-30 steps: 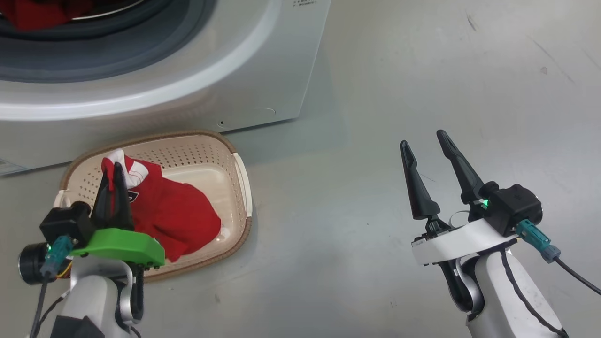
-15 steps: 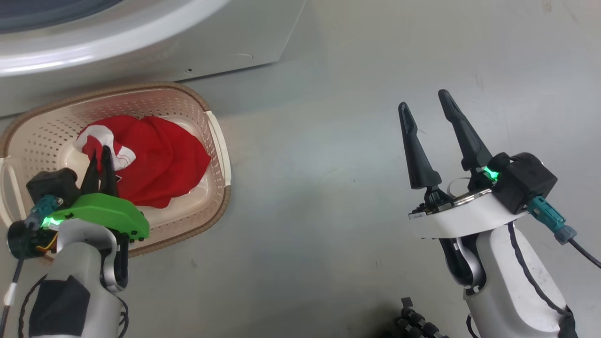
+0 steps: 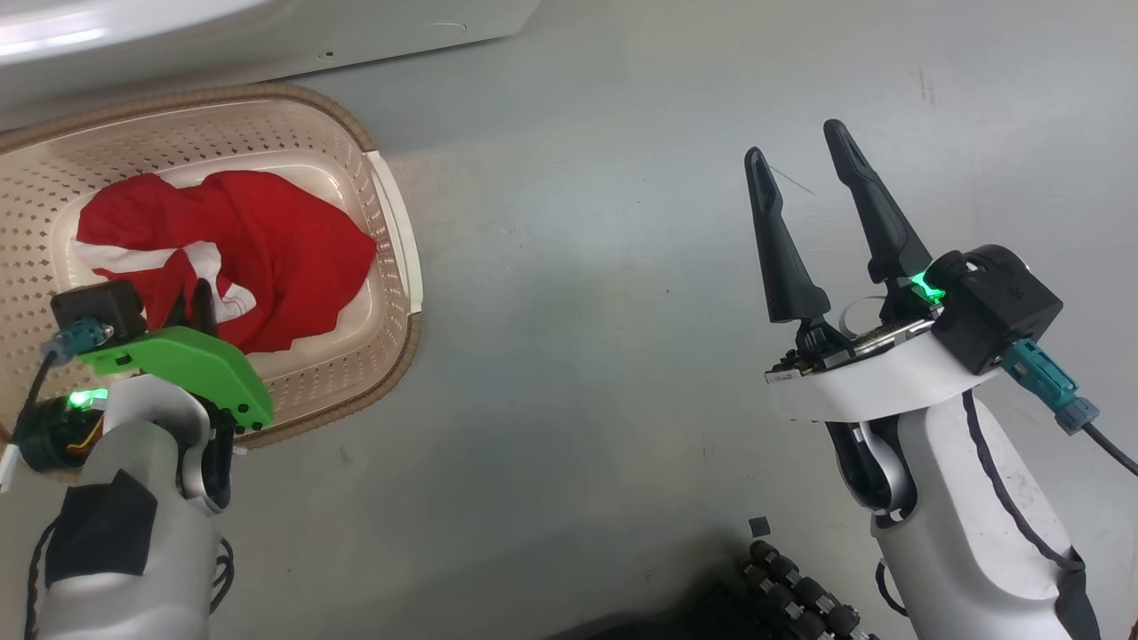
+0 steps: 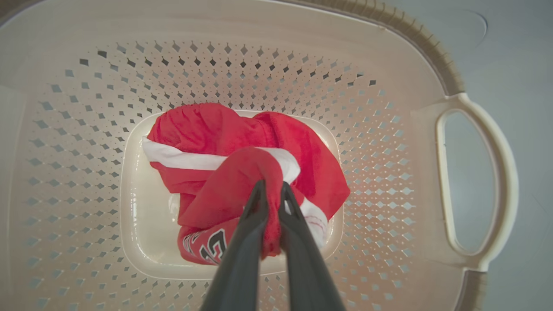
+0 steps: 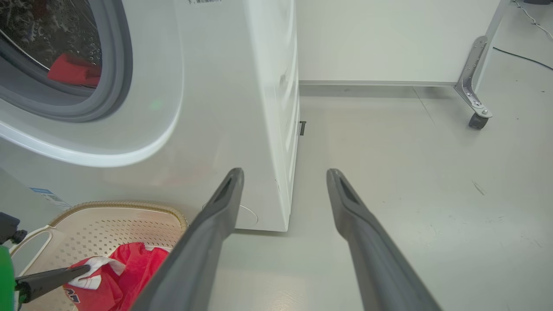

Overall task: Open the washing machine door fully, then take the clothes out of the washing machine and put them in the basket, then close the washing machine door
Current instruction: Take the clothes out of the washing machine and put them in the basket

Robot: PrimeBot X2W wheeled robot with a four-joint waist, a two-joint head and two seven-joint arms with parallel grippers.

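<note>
The cream basket (image 3: 391, 204) stands on the floor in front of the white washing machine (image 3: 267, 27). Red clothes (image 3: 267, 240) with white stripes lie in its bottom. My left gripper (image 3: 194, 298) reaches down into the basket and is shut on a fold of that red garment (image 4: 207, 129), pinched between the fingertips of the left gripper (image 4: 272, 185). My right gripper (image 3: 796, 142) hovers open and holds nothing over bare floor to the right. The right gripper (image 5: 285, 172) points at the machine's lower corner. Another red garment (image 5: 71, 71) lies inside the drum. The washing machine door is out of view.
The basket's side handle (image 4: 475, 181) faces the open floor. A castor leg of a metal frame (image 5: 475, 116) stands by the white wall panel at the back right. A black ridged part (image 3: 800, 596) shows at the head view's bottom edge.
The head camera has tilted down, so the machine has slid up mostly out of the picture. My left gripper has sunk lower into the basket with the red garment. The right gripper stays open.
</note>
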